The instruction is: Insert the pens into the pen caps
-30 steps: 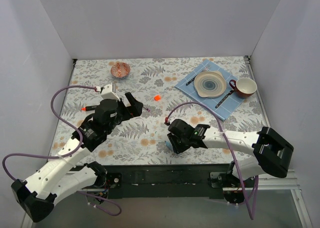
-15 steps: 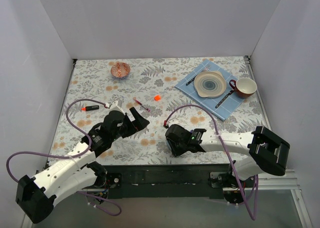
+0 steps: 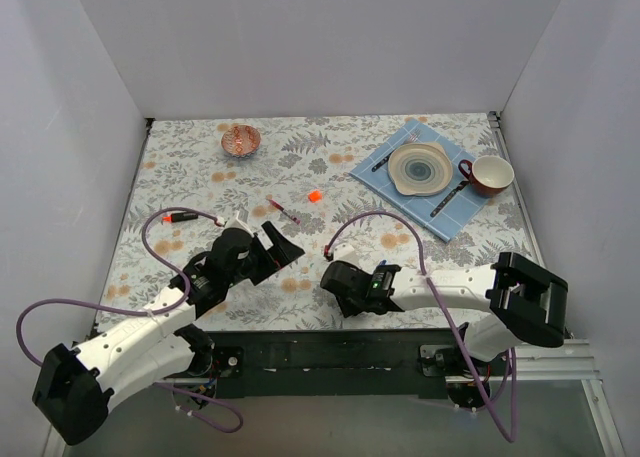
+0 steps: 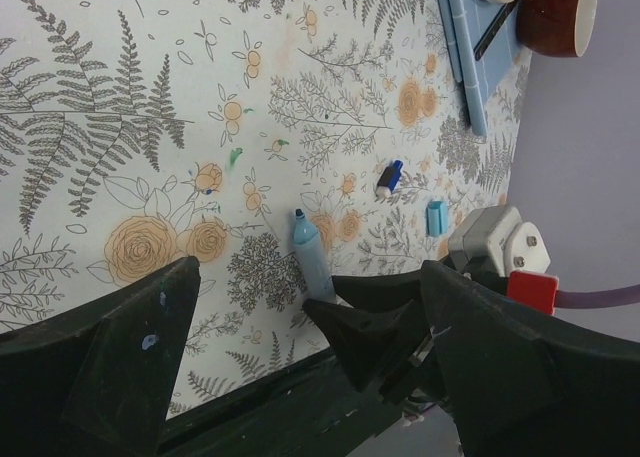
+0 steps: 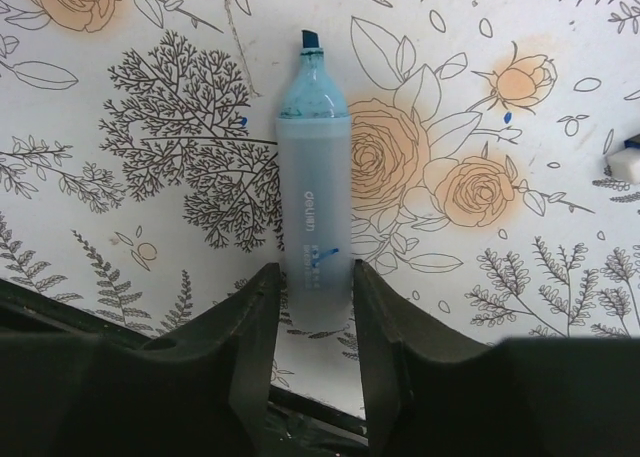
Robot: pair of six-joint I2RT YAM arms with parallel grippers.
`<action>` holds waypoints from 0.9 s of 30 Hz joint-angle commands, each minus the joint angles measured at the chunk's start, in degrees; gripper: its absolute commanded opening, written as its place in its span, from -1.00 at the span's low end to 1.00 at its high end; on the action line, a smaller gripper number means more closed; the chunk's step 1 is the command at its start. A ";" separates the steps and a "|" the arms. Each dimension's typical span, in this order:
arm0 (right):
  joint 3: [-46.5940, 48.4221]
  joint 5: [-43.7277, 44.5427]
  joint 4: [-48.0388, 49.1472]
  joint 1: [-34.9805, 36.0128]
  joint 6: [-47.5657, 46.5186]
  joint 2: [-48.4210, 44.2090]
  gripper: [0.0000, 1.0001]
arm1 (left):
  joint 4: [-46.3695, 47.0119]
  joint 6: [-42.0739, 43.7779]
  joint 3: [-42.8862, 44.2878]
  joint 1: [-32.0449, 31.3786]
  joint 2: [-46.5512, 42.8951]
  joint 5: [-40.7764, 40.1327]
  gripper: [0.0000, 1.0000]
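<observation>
The light-blue marker (image 5: 313,177) lies flat on the tablecloth, tip pointing away. My right gripper (image 5: 315,277) straddles its rear end, open, with a thin gap at each finger. In the left wrist view the same marker (image 4: 310,260) runs into the right gripper's fingers (image 4: 365,332). My left gripper (image 3: 283,245) hangs wide open over the cloth, holding nothing. The thin dark-red pen (image 3: 283,210) and the orange cap (image 3: 314,195) lie beyond it. The black marker with an orange end (image 3: 180,217) lies at the left. A white pen with a blue tip (image 4: 388,178) and a light-blue cap (image 4: 436,217) lie farther right.
A patterned bowl (image 3: 240,139) stands at the back left. At the back right a blue mat (image 3: 456,213) carries a plate (image 3: 420,167), a red mug (image 3: 487,175) and dark cutlery (image 3: 381,162). The table's near edge (image 3: 300,327) runs just behind both grippers.
My left arm has pulled back toward the near edge, and the dark-red pen now lies uncovered on the cloth. The right gripper has shifted slightly left and its jaws have widened off the marker.
</observation>
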 commanded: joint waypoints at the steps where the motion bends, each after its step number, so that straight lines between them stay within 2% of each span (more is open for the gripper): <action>1: 0.46 3.82 -6.82 1.42 2.16 3.84 -0.24 | 1.14 -1.35 -1.51 -0.11 -1.84 0.71 0.82; 5: 0.81 5.13 -6.73 2.12 2.25 2.62 -0.61 | 1.84 -1.96 -3.00 -0.11 -3.16 0.71 0.80; 6: 0.90 5.83 -6.74 2.12 2.08 0.87 -0.76 | 2.46 -2.05 -3.18 -0.11 -3.16 2.71 0.78; 9: 1.60 9.09 -5.69 2.03 1.38 -2.47 -0.97 | 6.83 -1.62 -4.49 -0.11 -3.16 5.88 0.68; 15: 0.64 9.62 2.30 2.03 -0.47 -11.61 -0.97 | 21.68 1.81 -6.96 -0.11 -0.36 14.41 0.60; 23: 1.33 6.98 8.47 2.12 -2.67 -13.83 -0.97 | 30.75 3.40 -6.78 -0.37 8.78 21.97 0.54; 27: 1.34 6.72 10.05 2.03 -3.02 -14.35 -0.97 | 32.34 3.84 -6.43 -0.72 11.95 22.07 0.48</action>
